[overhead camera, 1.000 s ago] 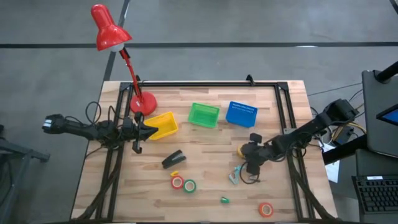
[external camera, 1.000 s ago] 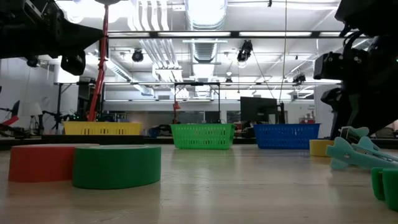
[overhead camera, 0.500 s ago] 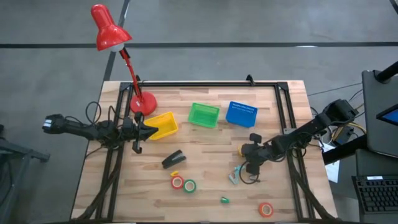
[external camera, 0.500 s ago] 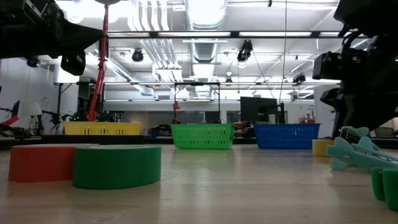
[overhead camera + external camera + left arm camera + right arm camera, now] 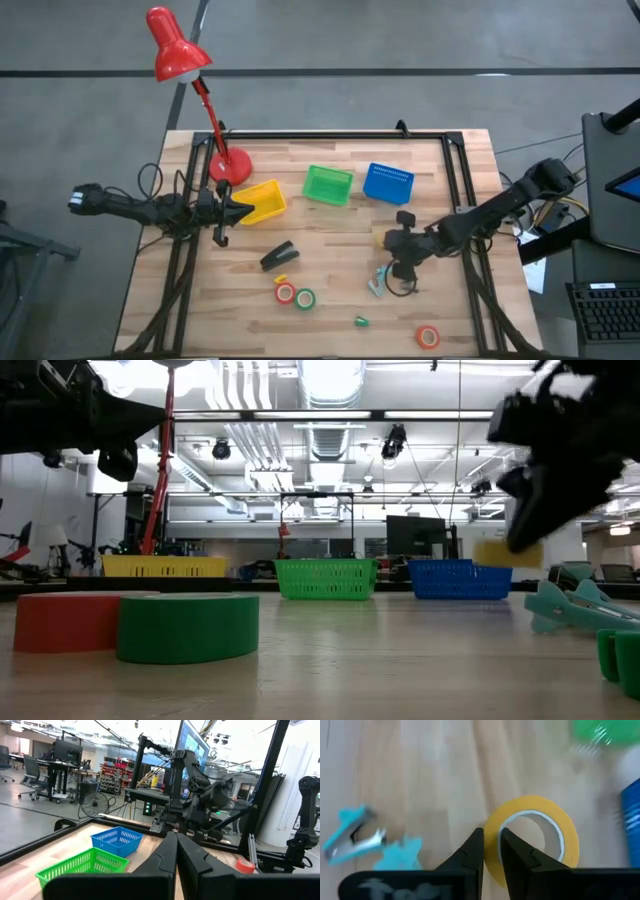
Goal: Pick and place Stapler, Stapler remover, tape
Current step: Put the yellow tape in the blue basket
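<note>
My right gripper (image 5: pixel 391 240) is shut on a yellow tape roll (image 5: pixel 535 837) above the table's right half, in front of the blue basket. The teal stapler remover (image 5: pixel 378 281) lies on the wood just nearer than it. The black stapler (image 5: pixel 279 256) lies near the table's middle. A red tape roll (image 5: pixel 285 293) and a green one (image 5: pixel 304 298) lie flat side by side in front of it. An orange roll (image 5: pixel 428 337) lies at the near right. My left gripper (image 5: pixel 245 208) waits shut beside the yellow basket. My right gripper pinches the yellow roll's wall (image 5: pixel 492 822), with one finger (image 5: pixel 512 847) inside the ring and the other outside it. The roll (image 5: pixel 508 553) hangs clear of the table.
Yellow (image 5: pixel 262 202), green (image 5: pixel 328 185) and blue (image 5: pixel 388 183) baskets stand in a row across the far half. A red desk lamp's base (image 5: pixel 228 165) stands at the far left. A small green lump (image 5: pixel 361 321) lies near the front edge.
My right gripper has risen and gone slightly toward the table's left with the yellow tape roll. The roll stood on the wood a second ago and is now lifted clear.
</note>
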You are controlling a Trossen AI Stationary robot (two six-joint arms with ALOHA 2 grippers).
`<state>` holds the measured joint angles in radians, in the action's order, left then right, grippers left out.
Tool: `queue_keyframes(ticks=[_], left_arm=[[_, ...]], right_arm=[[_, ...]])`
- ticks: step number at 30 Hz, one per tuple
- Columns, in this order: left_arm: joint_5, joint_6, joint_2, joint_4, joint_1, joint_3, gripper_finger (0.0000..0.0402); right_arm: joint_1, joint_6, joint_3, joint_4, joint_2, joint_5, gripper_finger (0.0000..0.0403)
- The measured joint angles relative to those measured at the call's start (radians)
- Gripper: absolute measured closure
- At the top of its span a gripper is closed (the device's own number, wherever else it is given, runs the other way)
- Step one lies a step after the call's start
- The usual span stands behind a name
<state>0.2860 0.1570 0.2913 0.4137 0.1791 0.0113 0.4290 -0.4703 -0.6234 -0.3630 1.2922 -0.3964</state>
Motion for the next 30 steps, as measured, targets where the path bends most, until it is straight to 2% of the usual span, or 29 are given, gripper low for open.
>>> queue_keyframes(ticks=[7, 10, 21, 28, 30], left_arm=[[0.0, 0.0, 0.001, -0.005, 0.0, 0.0, 0.0392], [0.0, 0.0, 0.001, -0.005, 0.0, 0.0, 0.0392], [0.0, 0.0, 0.001, -0.004, 0.0, 0.0, 0.0392], [0.0, 0.0, 0.001, -0.004, 0.0, 0.0, 0.0392], [0.0, 0.0, 0.001, -0.004, 0.0, 0.0, 0.0392]], right_arm=[[-0.007, 0.107, -0.003, 0.009, -0.117, -0.25, 0.0362], [-0.02, 0.148, 0.013, 0.058, -0.178, -0.287, 0.0362], [-0.139, 0.371, 0.216, 0.54, -0.366, -0.266, 0.0363], [-0.258, 0.369, 0.352, 0.804, -0.427, -0.069, 0.0361], [-0.29, 0.353, 0.398, 0.869, -0.436, -0.046, 0.0361]])
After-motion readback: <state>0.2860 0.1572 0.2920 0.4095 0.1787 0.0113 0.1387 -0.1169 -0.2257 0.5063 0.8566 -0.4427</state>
